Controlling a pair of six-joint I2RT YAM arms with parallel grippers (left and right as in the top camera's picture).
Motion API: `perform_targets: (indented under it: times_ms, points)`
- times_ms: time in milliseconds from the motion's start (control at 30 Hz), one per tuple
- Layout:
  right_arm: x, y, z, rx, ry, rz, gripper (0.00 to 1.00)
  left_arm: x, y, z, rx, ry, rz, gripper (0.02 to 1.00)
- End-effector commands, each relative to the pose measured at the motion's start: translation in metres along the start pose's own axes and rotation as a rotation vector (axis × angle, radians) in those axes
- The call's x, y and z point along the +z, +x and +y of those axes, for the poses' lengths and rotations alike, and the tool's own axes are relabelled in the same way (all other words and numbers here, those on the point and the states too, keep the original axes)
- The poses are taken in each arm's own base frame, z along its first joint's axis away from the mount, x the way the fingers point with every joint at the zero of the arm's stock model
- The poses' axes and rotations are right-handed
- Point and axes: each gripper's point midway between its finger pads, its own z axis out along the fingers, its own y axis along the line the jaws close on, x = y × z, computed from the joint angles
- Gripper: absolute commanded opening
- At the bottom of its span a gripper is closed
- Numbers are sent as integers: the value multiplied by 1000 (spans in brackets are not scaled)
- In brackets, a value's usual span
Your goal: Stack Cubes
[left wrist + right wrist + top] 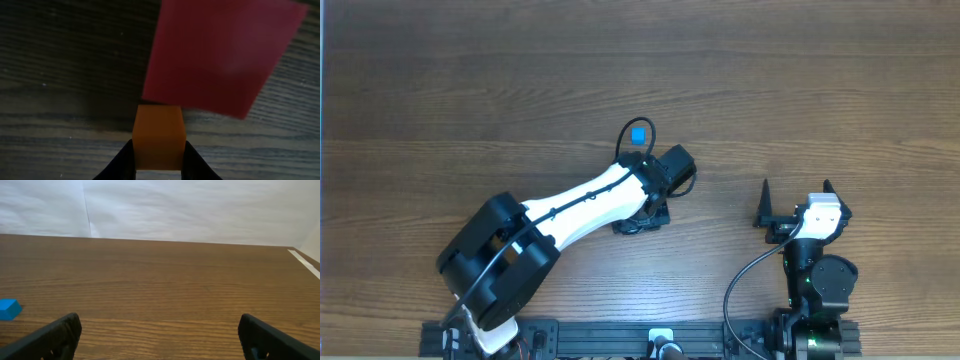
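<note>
Orange cube (159, 135) gripped by left pincer (159, 152), right pincer (161, 337) wide open

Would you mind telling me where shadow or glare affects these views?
Top view: light falls evenly on the table, no glare, the blue cube plainly lit. Left wrist view: shadow darkens the table beyond the orange cube held in the left gripper; the red cube is bright. Right wrist view: evenly lit, no glare.

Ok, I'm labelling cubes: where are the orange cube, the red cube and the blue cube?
orange cube (157, 137), left wrist view, centre of its face.
red cube (222, 52), left wrist view, centre of its face.
blue cube (638, 136), top view, centre of its top.
</note>
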Motion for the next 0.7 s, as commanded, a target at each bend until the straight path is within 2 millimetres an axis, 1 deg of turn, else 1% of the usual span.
perform_targets:
  times_ms: [33, 133, 233, 300, 367, 467, 567, 700]
  points:
    - [0, 1, 2, 0, -9, -1, 991, -50, -17, -6, 0, 67, -102, 174]
    - [0, 1, 2, 0, -9, -1, 993, -80, -27, -15, 36, 114, -162, 167]
    - [0, 1, 2, 0, -9, -1, 991, -103, -39, -25, 67, 149, -208, 165]
    - [0, 1, 2, 0, -9, -1, 993, -114, -47, -28, 80, 170, -227, 163]
    - [0, 1, 2, 0, -9, -1, 991, -119, -54, -28, 73, 179, -237, 161]
    - [0, 1, 2, 0, -9, -1, 991, -117, -61, -23, 82, 181, -223, 156]
    - [0, 1, 2, 0, -9, -1, 993, -111, -66, -20, 118, 170, -210, 154]
    - [0, 1, 2, 0, -9, -1, 991, -100, -64, -21, 171, 149, -186, 159]
